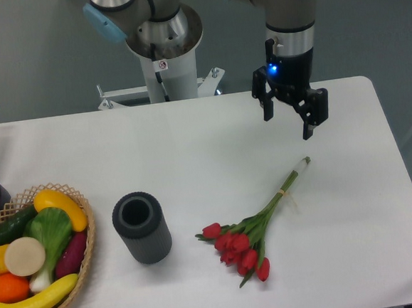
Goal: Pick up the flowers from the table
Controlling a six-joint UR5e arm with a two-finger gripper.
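Overhead, the end effector (288,123) hangs released above the flowers (251,232) on the table (191,148).

Flowers (251,229) on the table (191,148), cylinder (141,227) left of them, basket (36,256) further left.

white table (191,148): flowers (251,232), cylinder (142,227), basket (84,242)

a plain grey-blue wall (34,60) stands behind, evenly and softly lit.
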